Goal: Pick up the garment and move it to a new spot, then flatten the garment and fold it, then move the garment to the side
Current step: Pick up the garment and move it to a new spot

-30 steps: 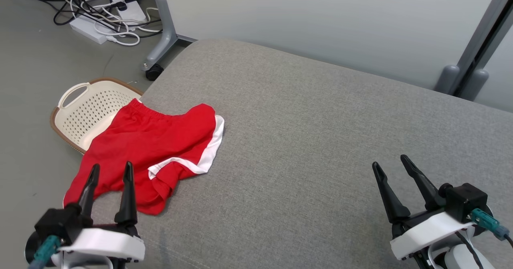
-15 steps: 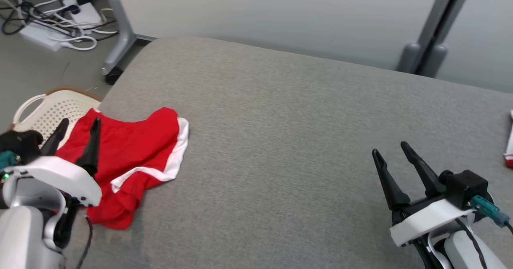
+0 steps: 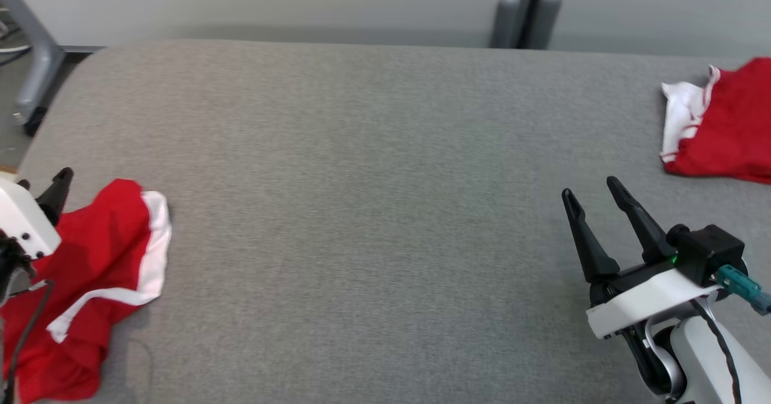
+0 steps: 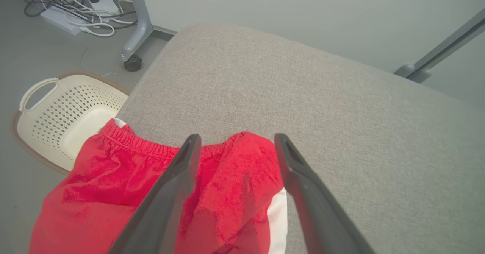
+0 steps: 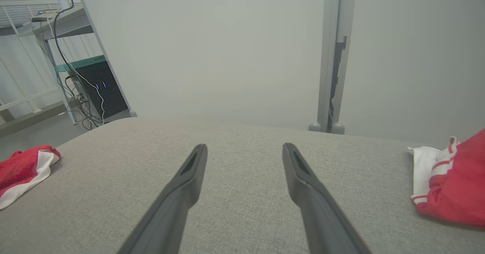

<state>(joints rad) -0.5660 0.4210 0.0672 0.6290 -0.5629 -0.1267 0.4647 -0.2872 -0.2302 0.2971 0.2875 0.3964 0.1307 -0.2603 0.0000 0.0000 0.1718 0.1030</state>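
1. The red shorts [image 3: 102,259] lie rumpled at the left edge of the bed [image 3: 373,211]. They spill past that edge toward the basket [image 4: 57,106] on the floor.
2. The left fingers [image 4: 182,170] are spread and empty. They hang just over the waistband end of the shorts, apparently lined up to pinch the cloth for the lift.
3. The right fingers [image 3: 585,235] are released wide and grasp nothing. They sit near the bed's near-right corner, well apart from the shorts, which probably leaves the bare middle free as the new spot.
4. A second red garment [image 3: 723,127] lies bunched at the right edge, likely a pile set to the side.
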